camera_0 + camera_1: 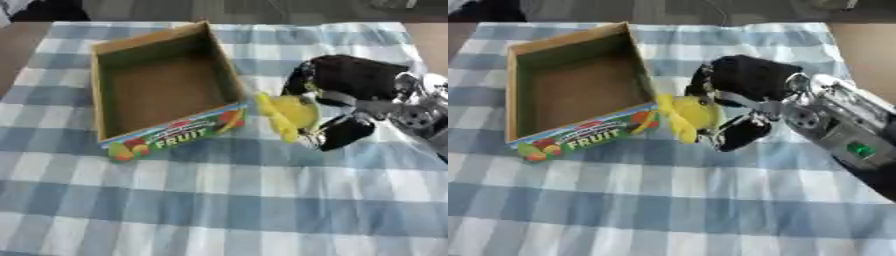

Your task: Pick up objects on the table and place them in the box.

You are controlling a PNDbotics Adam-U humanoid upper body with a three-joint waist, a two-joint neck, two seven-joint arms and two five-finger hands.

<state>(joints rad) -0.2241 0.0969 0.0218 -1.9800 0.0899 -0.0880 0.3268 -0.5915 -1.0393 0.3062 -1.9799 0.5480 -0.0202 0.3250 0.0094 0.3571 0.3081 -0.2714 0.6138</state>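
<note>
— What was the right hand (741, 97) doing?

— It came in from the right and had its fingers and thumb curled round a yellow object (684, 116), grasping it just beside the box's near right corner. Whether the object touched the cardboard, I could not tell.

— And the left hand?

— It showed in neither view.

— Any writing?

— The box (166, 134) was an open cardboard tray, brown inside. Its near wall carried pictures of fruit and the word "FRUIT" in white; a smaller line on a red patch above it was unreadable.

— How much room was there?

— The box sat askew on the far left of a blue-and-white checked cloth (227, 210). The near half of the cloth lay bare, and bare table (868, 42) showed past the cloth's far right edge.
</note>
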